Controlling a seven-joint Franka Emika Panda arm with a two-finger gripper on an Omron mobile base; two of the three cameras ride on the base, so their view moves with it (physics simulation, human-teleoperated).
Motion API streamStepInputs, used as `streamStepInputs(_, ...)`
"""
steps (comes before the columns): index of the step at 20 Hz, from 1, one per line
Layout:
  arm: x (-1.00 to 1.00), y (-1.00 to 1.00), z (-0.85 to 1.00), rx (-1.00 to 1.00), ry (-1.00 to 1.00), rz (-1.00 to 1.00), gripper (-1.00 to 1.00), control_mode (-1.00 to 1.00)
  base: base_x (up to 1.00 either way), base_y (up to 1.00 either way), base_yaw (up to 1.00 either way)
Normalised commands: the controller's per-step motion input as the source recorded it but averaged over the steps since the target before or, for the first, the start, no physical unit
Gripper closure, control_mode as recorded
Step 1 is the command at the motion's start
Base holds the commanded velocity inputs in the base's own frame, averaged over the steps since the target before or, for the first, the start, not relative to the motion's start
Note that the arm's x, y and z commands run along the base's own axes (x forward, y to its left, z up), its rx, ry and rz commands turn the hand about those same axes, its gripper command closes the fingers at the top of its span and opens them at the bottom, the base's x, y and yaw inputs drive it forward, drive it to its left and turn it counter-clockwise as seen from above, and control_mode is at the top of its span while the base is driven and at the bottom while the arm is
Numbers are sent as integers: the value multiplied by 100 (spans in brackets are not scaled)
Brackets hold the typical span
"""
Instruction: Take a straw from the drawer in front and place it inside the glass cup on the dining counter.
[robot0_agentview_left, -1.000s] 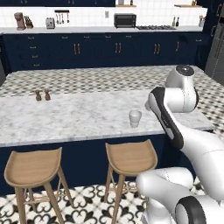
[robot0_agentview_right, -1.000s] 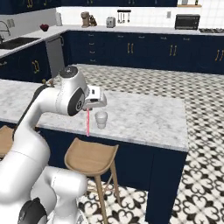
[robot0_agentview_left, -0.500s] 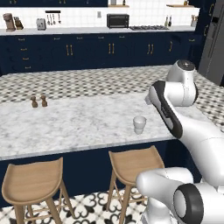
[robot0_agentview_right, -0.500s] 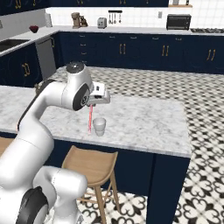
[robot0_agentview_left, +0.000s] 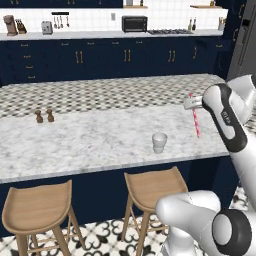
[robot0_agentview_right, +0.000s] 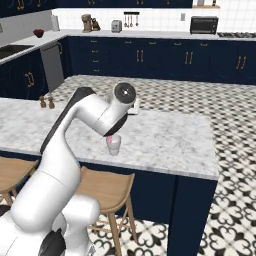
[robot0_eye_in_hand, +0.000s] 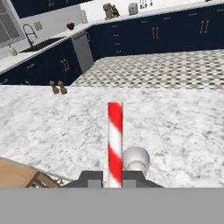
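The glass cup (robot0_agentview_left: 159, 142) stands on the dining counter (robot0_agentview_left: 90, 142), near its front edge. The straw (robot0_agentview_left: 195, 118) hangs to its right. Two stools (robot0_agentview_left: 150, 190) sit below.

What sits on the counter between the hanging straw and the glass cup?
Nothing: in the left base view, bare marble of the dining counter separates the straw, held by the gripper, from the glass cup.

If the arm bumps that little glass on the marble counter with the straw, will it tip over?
Probably not easily: the glass cup looks short and squat, standing upright on the flat dining counter. Being small and empty, it is likely light, so it might slide. The straw hangs thin and straight from the tool, and would likely give first.
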Motion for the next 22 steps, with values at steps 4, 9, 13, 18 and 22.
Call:
streamStepInputs(4,28,4,-3,26,-12,25,100,-100,0,0,0)
streamStepInputs(9,49,27,-2,17,-6,21,100,-100,0,0,0)
streamStepInputs(13,35,5,-3,3,-12,14,100,-100,0,0,0)
streamStepInputs(18,19,19,-23,0,-5,6,100,-100,0,0,0)
streamStepInputs(22,29,40,-28,0,0,3,100,-100,0,0,0)
